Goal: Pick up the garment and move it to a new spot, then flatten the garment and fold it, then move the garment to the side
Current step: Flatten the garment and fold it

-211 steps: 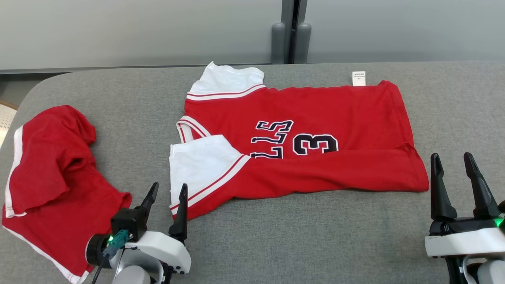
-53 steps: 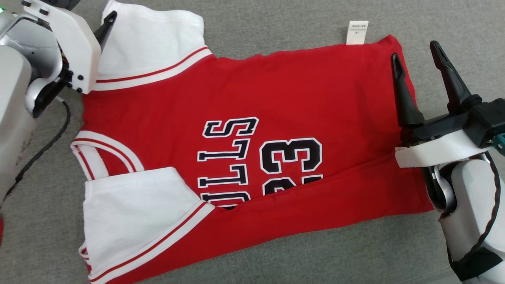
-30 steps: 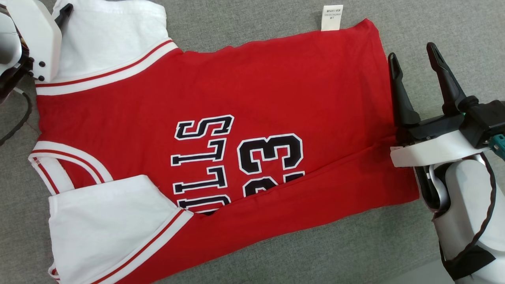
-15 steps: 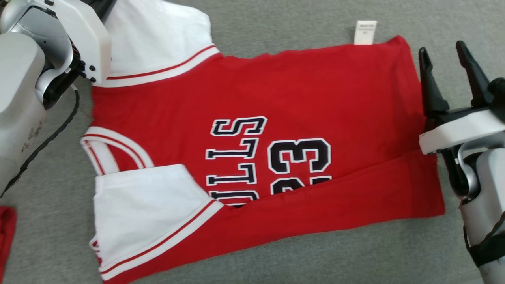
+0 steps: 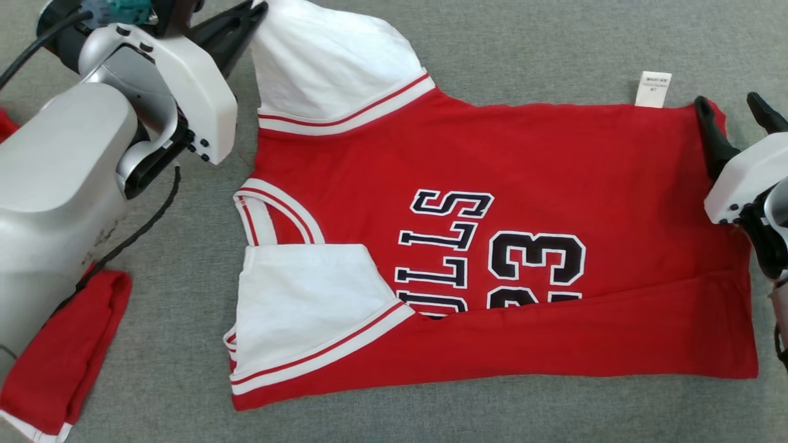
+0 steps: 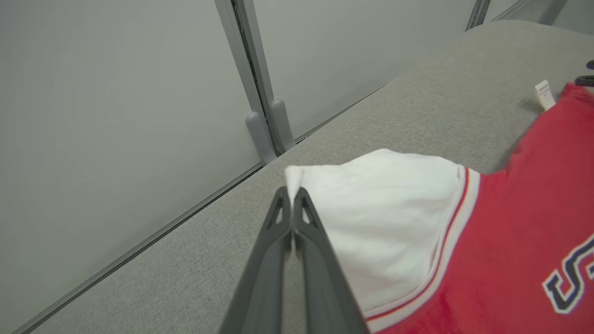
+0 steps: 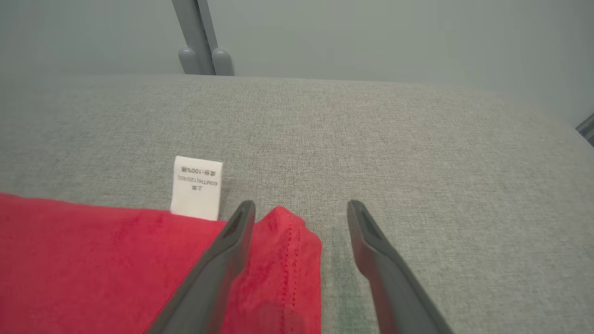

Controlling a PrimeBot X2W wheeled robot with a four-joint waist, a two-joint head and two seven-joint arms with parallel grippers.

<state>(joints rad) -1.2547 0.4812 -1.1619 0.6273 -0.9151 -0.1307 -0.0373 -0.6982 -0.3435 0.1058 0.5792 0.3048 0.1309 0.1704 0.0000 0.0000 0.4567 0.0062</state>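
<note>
Basketball jersey (image 5: 492, 166) is laid out, its lower side folded over the front; white sleeve (image 6: 385, 208) is pinched by left gripper (image 6: 291, 192), hem corner (image 7: 283, 241) straddled by wide-open right gripper (image 7: 301, 204).

You are looking at two garments: one red basketball jersey (image 5: 523, 160) across the centre and one smaller red fabric piece with white trim (image 5: 61, 357) at the lower left. The jersey is showing two white sleeves, an upper sleeve (image 5: 326, 55) and a lower sleeve (image 5: 301, 301), plus one white care label (image 5: 653, 89). Two dark long-fingered grippers are appearing: left gripper (image 6: 291, 192), right gripper (image 7: 301, 204).
</note>
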